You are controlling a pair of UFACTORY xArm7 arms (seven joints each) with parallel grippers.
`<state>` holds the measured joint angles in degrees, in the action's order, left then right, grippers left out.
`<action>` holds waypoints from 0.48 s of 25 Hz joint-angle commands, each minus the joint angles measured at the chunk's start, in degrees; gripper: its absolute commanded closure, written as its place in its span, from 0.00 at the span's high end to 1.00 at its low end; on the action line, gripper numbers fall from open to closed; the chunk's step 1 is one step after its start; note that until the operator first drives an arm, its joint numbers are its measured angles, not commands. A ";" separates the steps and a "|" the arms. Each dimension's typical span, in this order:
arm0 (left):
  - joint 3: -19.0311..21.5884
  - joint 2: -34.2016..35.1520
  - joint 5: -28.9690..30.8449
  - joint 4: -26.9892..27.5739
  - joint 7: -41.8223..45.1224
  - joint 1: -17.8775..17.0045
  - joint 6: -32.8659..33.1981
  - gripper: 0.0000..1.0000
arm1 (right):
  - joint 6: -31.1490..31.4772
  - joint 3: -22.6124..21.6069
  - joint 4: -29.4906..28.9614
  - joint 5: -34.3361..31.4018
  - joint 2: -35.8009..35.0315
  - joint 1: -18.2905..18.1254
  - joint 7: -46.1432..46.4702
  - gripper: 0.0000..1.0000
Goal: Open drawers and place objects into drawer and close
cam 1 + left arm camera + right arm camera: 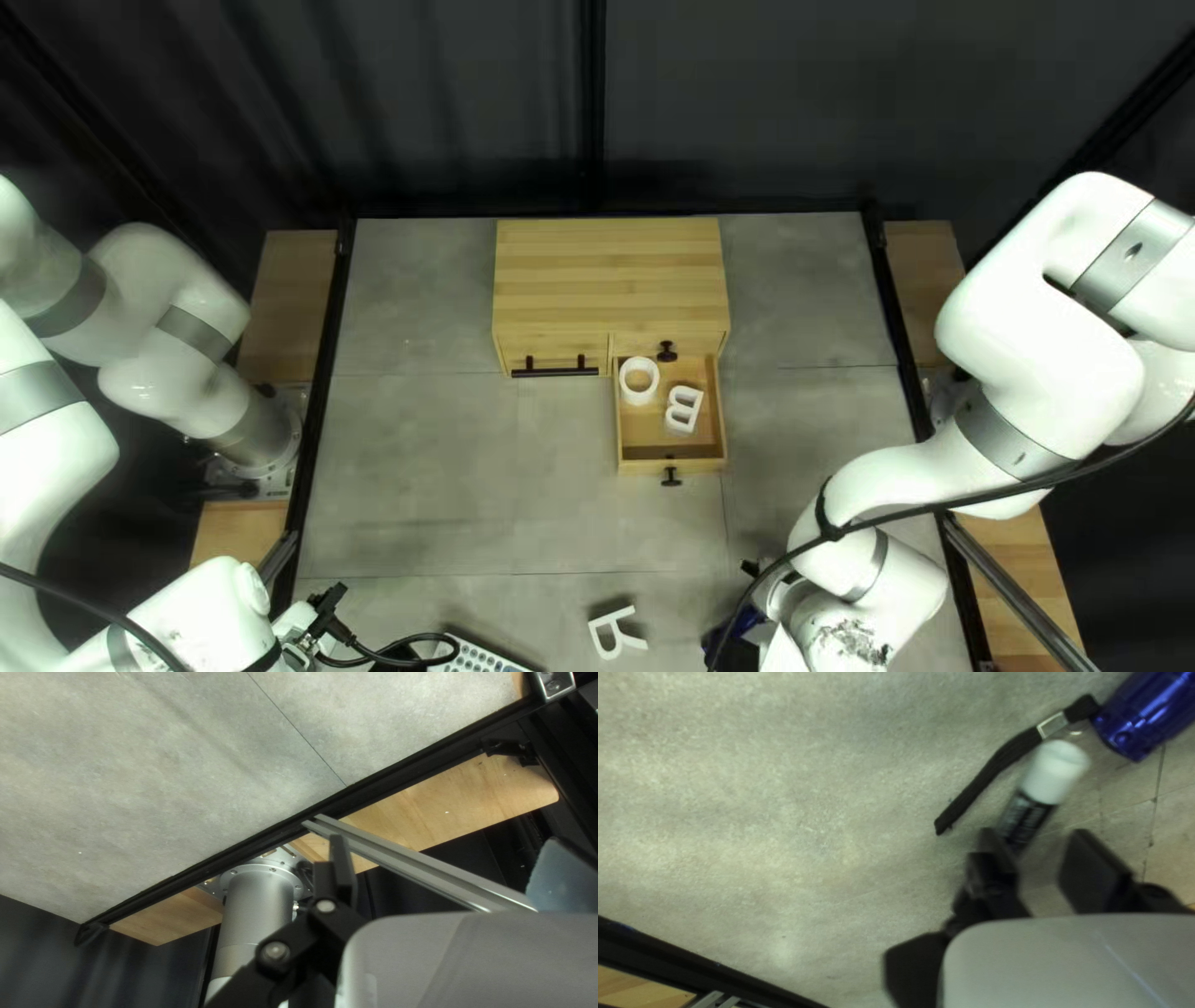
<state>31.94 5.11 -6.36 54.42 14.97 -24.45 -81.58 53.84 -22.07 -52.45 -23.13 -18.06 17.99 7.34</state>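
Drawer [672, 455] open, ring [639, 381] and letter [683, 409] inside; second letter [614, 633] well apart

Ring [639, 380], letter [683, 408] in drawer [653, 457]

At the middle of the tabletop's far edge: a pale wooden chest of drawers [611, 280], fronts toward the near edge. Lower right drawer [670, 455] pulled out, 1 black knob [670, 477] on its front; inside, a white ring [639, 380] at the back and a white letter B [683, 409] just beside it, face up. Left drawer [555, 355] shut, with 1 black bar handle. Close to the near edge, well apart from the chest: another white letter piece [616, 632], lying flat. Toward the near right corner: a blue object [1143, 714] with a black strap, and just beside the strap a white-capped dark tube [1036, 788].
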 commanded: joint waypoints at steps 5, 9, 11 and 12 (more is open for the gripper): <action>0.00 0.00 0.00 0.00 0.00 0.00 0.00 1.00 | 1.75 -0.40 0.44 0.97 2.63 -0.47 1.77 0.71; 0.00 0.00 0.00 0.00 0.00 0.00 0.00 1.00 | 0.14 -0.21 0.97 0.36 1.74 -0.42 1.27 0.67; 0.00 0.00 0.00 0.00 0.00 0.00 0.00 1.00 | -0.80 -0.16 1.57 0.16 1.77 -0.44 0.92 0.62; 0.00 0.00 0.00 0.00 0.00 0.00 0.00 1.00 | -0.99 -0.14 1.64 0.11 1.82 -0.46 0.85 0.61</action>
<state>31.94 5.11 -6.36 54.42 14.97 -24.45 -81.58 53.67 -22.29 -51.28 -22.79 -16.24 17.56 8.49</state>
